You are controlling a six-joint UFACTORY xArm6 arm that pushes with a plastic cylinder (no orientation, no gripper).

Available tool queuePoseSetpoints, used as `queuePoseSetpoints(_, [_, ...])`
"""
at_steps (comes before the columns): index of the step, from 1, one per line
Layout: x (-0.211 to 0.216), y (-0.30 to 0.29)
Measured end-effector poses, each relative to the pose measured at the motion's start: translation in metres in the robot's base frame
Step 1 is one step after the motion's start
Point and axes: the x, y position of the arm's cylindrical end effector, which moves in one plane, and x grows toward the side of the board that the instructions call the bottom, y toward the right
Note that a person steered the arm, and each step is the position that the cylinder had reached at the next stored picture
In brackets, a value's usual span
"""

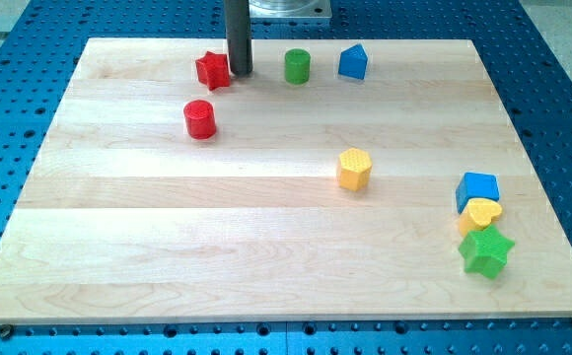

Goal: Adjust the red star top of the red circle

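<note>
Nearest, at the view's bottom right of the table (168,266), a green star (486,251) touches a yellow heart (480,214), with a blue cube (477,188) just behind. Toward the middle sits a yellow hexagon (354,169). Farther, left of centre, stands the red circle (199,119). Beyond it lies the red star (212,70), my tip (239,73) touching its right side. A green cylinder (297,66) and blue triangular block (353,62) follow rightward. The end effector is a bare rod, grasping nothing.
</note>
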Motion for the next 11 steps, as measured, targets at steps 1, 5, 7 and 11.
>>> queuePoseSetpoints(1, [0.017, -0.046])
queuePoseSetpoints(5, [0.063, -0.125])
queuePoseSetpoints(7, [0.075, -0.090])
queuePoseSetpoints(11, [0.094, -0.010])
